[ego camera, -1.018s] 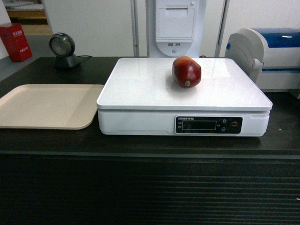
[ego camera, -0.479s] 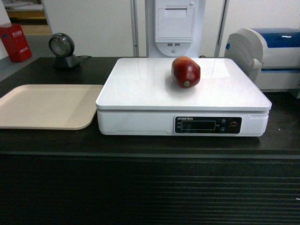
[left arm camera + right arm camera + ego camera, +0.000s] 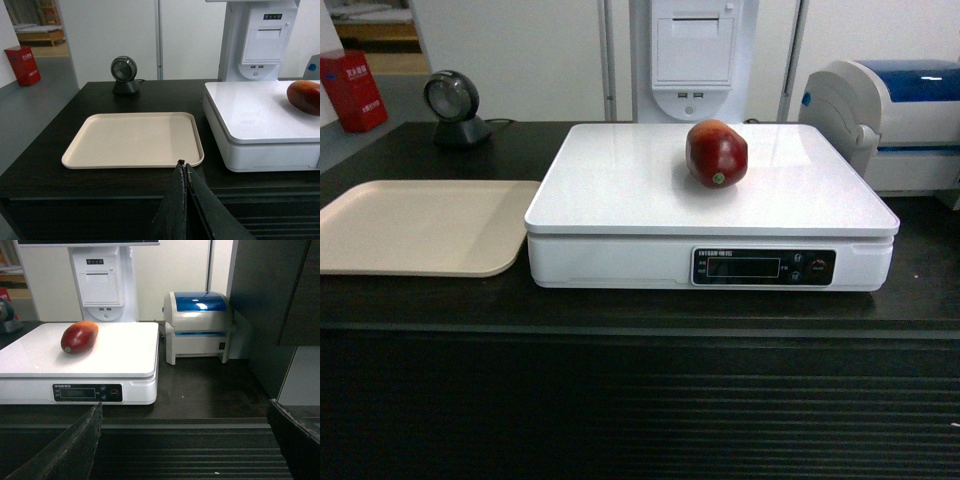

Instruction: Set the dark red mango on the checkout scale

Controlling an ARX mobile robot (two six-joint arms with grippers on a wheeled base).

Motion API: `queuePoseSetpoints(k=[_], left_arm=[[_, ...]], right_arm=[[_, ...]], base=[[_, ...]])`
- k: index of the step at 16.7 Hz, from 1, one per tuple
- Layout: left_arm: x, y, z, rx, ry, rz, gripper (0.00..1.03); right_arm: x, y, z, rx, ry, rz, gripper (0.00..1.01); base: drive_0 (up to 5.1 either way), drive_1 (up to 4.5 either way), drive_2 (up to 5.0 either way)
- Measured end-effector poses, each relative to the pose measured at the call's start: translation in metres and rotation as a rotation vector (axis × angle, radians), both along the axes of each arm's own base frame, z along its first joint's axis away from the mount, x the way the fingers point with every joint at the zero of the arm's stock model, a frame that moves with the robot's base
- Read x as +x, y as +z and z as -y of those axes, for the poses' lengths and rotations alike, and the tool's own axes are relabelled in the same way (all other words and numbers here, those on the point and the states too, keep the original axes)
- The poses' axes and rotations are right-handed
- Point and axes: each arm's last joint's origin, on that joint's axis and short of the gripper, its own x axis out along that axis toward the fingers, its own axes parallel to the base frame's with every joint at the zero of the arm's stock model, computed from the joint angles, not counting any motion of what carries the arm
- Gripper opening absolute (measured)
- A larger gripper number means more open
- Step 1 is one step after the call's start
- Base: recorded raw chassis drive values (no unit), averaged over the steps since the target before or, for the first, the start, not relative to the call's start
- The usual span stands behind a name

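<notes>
The dark red mango [image 3: 717, 153] lies on the white scale [image 3: 620, 180], right of centre toward the back; it also shows in the right wrist view as the mango [image 3: 79, 337] on the scale [image 3: 120, 347] and at the edge of the left wrist view as the mango [image 3: 305, 97]. The scale stands on the black checkout counter [image 3: 620, 310]. Neither gripper appears in the head view. My left gripper [image 3: 183, 165] is shut and empty, in front of the counter edge. My right gripper [image 3: 184, 412] is open wide, empty, facing the ribbed counter front.
A beige tray [image 3: 420, 225] lies left of the scale. A round black scanner [image 3: 453, 105] stands at the back left. A white-and-blue printer [image 3: 890, 120] sits to the right, with a white kiosk [image 3: 692, 55] behind and a dark cabinet [image 3: 275, 300] beyond the printer.
The view shifted very slightly between one second ago and half a second ago; the mango and scale have stayed put since.
</notes>
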Motion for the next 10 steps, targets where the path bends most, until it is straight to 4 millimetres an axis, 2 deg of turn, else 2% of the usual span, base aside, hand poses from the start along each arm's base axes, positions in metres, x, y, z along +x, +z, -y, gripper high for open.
queuePoseSetpoints(k=[3,4,10], left_arm=[[-0.001,-0.002,0.0,0.0,0.0,0.021,0.02],[-0.003,-0.008,0.0,0.0,-0.001,0.0,0.02],[-0.012,-0.007,0.0,0.0,0.0,0.011,0.02]], right_arm=[[0.0,0.0,0.0,0.0,0.0,0.0,0.98],[0.0,0.0,0.0,0.0,0.0,0.0,0.98],[0.0,0.0,0.0,0.0,0.0,0.0,0.98]], base=[[0.0,0.0,0.0],[0.0,0.0,0.0],[0.0,0.0,0.0]])
